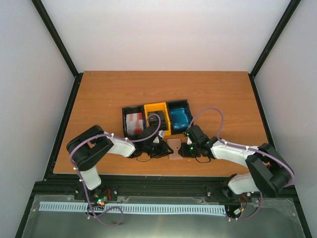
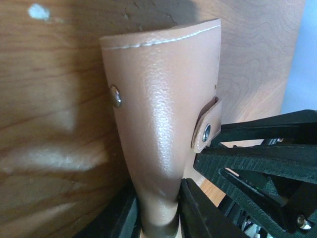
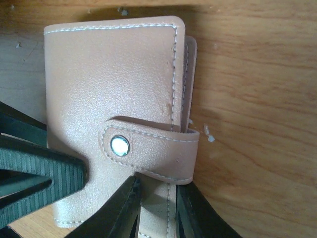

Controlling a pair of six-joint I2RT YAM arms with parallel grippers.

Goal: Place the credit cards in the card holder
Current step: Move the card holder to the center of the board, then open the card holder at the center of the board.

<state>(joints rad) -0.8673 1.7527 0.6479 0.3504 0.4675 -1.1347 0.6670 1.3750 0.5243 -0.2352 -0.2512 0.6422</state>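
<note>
From my station both arms share one build: the left arm and the right arm have bulky black joint housings joined by white links; a lilac cable with small white ties loops along each; tiny green lights glow at the right wrist. The left gripper and right gripper have matte black fingers, ribbed along one face; what may be a small silver screw sits in the black plastic.

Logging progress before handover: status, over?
Left gripper closing on card holder, right gripper part open at its strap. Holder folded closed. Credit cards in bins behind it. Nothing blocking.
</note>
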